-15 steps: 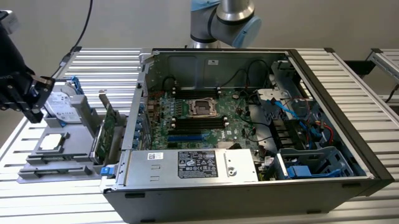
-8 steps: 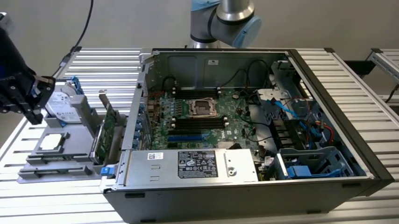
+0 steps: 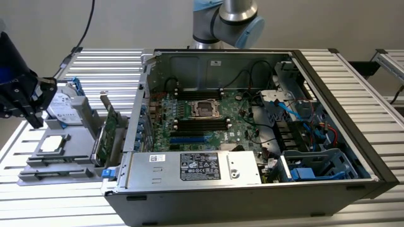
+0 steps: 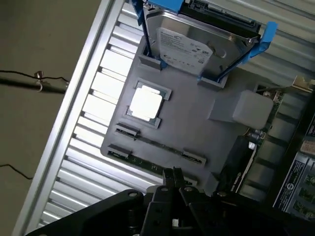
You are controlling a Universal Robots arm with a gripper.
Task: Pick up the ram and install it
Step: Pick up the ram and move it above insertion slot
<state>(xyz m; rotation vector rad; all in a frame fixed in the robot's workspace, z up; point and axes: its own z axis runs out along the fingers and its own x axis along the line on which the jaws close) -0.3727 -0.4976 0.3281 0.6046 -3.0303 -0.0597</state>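
Counter (image 4: 93, 108): ribbed bare metal, shiny. Tray (image 4: 197, 128): matt grey plastic (smooth). HDD (image 4: 216, 29): glossy metal lid w/ paper label. Gripper (image 4: 173, 173): matt black.

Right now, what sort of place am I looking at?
Probably a robotics lab bench for computer assembly: a robot arm stands behind a slatted metal table carrying an open computer case and a gray holder with a hard drive.

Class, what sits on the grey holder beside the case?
A hard drive, a processor, an expansion card and the ram edge-up in its slot; its lower edge is hidden.
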